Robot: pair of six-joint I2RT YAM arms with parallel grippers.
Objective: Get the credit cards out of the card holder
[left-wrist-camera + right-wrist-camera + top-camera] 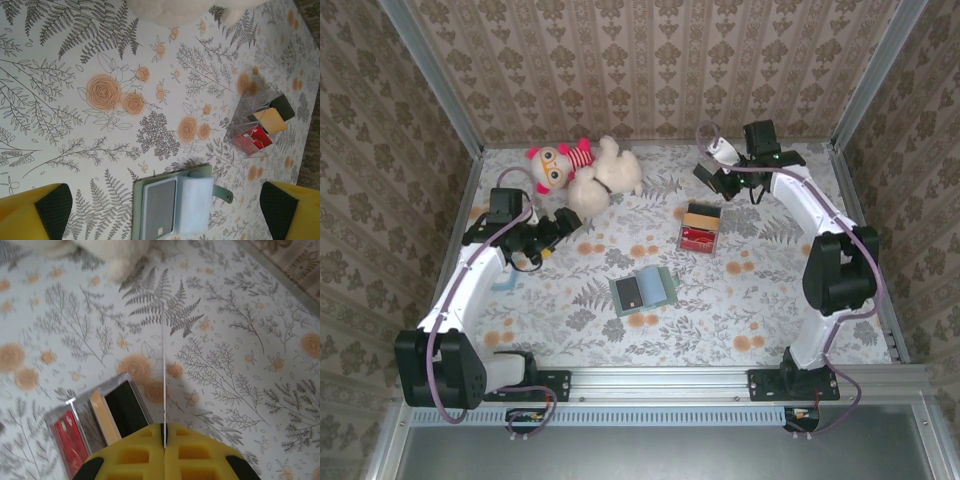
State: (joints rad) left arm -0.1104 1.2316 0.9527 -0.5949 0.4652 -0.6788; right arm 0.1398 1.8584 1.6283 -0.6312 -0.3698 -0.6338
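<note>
left gripper (165, 202) gaping empty toward the open card holder (196, 197), right gripper (163, 432) clamped on an edge-on card (163, 370) by the clear box (60, 412): mid-removal, next probably lower the held card inside and let go.

You've got the card holder (643, 291) lying open mid-frame on the table (770, 310). Box (700, 227) sits up-right of it, credit cards (270, 120) standing inside. Plush toy (585, 172) is upper left.
</note>
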